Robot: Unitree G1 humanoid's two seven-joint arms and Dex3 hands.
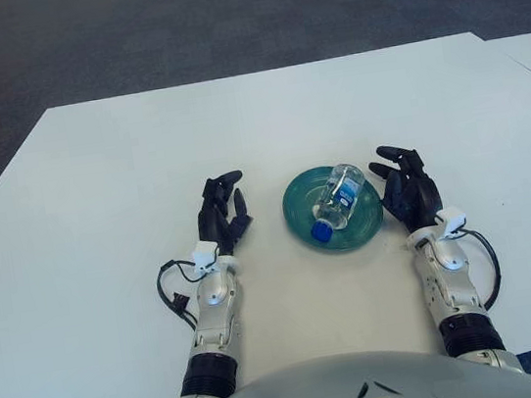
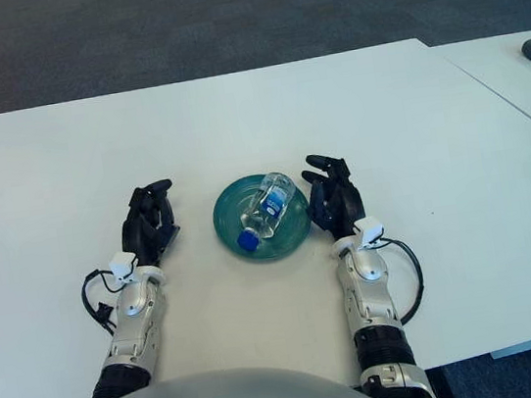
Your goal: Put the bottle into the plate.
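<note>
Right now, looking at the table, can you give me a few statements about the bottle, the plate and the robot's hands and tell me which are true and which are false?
1. The bottle lies on its side in the green plate. True.
2. The bottle's cap is red. False: it is blue.
3. The right hand grips the bottle. False: it shows beside the plate, to its right, open, holding nothing.
4. The left hand shows left of the plate, holding nothing. True.
5. The plate sits on a white table. True.
</note>
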